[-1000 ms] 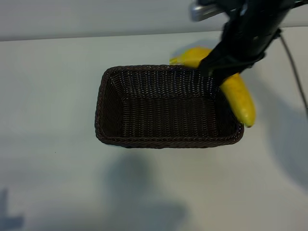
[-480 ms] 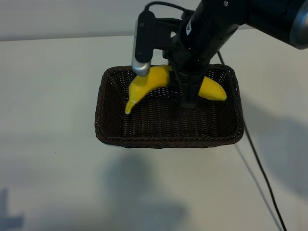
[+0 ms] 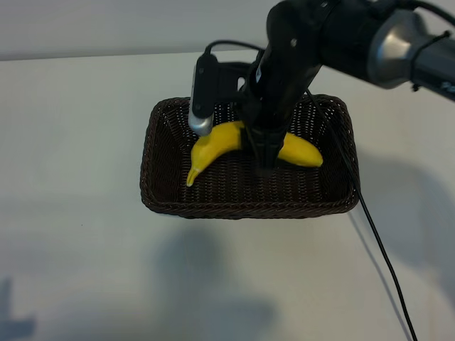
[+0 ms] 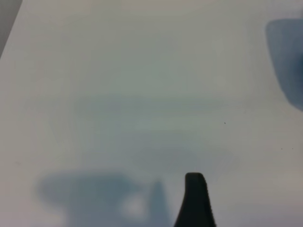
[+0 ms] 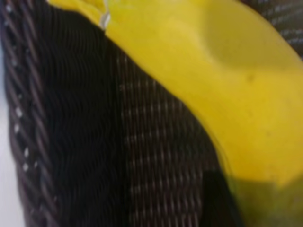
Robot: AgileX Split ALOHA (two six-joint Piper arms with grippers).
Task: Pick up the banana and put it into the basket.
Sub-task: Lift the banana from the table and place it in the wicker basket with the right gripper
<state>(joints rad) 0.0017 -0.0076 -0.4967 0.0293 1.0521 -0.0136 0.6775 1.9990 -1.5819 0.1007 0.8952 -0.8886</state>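
Right gripper (image 3: 264, 153) at frame centre, clamped across the banana's (image 3: 213, 145) middle, stem toward lower left, blunt end right, still being lowered into the basket (image 3: 249, 207). Left gripper (image 4: 195, 201) spread wide over bare table (image 4: 142, 94).

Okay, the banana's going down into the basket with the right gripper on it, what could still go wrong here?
1. The right gripper grips the banana at its middle, still being lowered into the basket; opening too little might drag the banana back up on retreat.
2. The arm's cable hangs across the basket's rim and could snag or tug it.
3. The gripper is still well above the basket's floor; pressing too low might jam it against the wicker floor.
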